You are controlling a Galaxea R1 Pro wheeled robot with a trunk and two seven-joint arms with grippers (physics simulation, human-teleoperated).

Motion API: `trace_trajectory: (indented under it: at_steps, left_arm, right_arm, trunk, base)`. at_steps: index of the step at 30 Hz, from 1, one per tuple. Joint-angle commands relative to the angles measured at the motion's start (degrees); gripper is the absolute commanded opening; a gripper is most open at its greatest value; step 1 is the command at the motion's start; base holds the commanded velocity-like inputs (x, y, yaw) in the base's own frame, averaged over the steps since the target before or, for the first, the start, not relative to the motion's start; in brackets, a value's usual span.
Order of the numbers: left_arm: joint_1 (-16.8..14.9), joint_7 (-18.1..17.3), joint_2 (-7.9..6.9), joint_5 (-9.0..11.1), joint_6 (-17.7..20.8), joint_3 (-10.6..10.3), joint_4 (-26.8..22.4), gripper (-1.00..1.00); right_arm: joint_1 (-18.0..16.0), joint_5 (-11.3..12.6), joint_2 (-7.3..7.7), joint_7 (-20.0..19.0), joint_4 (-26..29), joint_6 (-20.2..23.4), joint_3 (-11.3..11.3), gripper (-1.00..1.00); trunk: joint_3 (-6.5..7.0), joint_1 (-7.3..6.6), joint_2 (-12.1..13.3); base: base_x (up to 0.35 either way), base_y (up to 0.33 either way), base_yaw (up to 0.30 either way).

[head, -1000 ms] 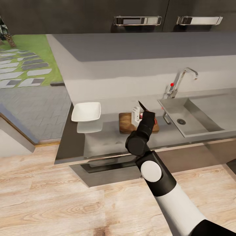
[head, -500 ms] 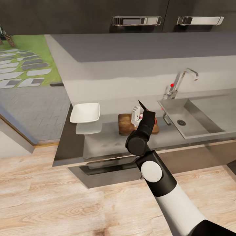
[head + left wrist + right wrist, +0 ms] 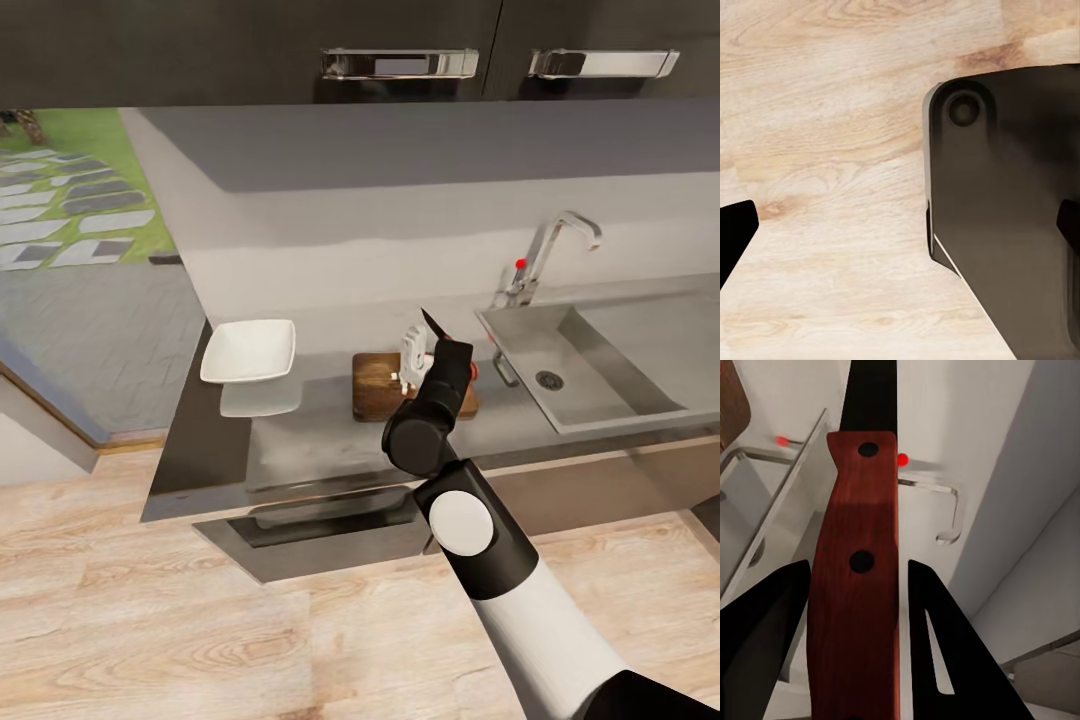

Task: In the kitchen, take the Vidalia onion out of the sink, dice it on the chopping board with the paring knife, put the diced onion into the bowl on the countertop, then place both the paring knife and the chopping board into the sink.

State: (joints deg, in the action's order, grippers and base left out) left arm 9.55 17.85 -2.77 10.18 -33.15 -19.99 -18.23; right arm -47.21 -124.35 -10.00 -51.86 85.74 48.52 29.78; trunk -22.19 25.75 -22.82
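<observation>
Paring knife (image 3: 434, 323) is held in the right gripper (image 3: 418, 352), the dark blade pointing up and away over the chopping board (image 3: 378, 385); in the right wrist view its reddish handle (image 3: 859, 577) with two rivets sits between the two dark fingers (image 3: 761, 637), which close on it. The board lies on the countertop (image 3: 320, 440) between the white bowl (image 3: 249, 351) and the sink (image 3: 590, 365); the bowl is well apart from the board. The tap (image 3: 545, 250) with a red knob stands behind the sink. Left gripper (image 3: 900, 247) hangs over the wooden floor (image 3: 832, 150); its fingers stand wide apart.
</observation>
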Motion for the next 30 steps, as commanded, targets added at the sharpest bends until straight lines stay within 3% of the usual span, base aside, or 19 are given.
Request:
trace_trajectory:
  at_steps: [1, 30]
  left_arm:
    - [0.0, 0.3, -0.05, 0.5, -0.1, -0.5, -0.1, 1.00]
    - [0.0, 0.2, -0.05, 0.5, -0.1, -0.5, -0.1, 1.00]
  right_arm:
    - [-0.1, -0.5, 0.00, -0.6, -0.1, 0.2, 0.1, -1.00]
    - [-0.1, -0.6, 0.00, -0.7, -2.7, 0.5, 0.2, -1.00]
  trunk:
    - [-0.08, 0.03, -0.1]
    - [-2.28, 0.03, -0.1]
  base:
    - [0.007, -0.007, 0.000]
    - [0.005, 0.024, 0.000]
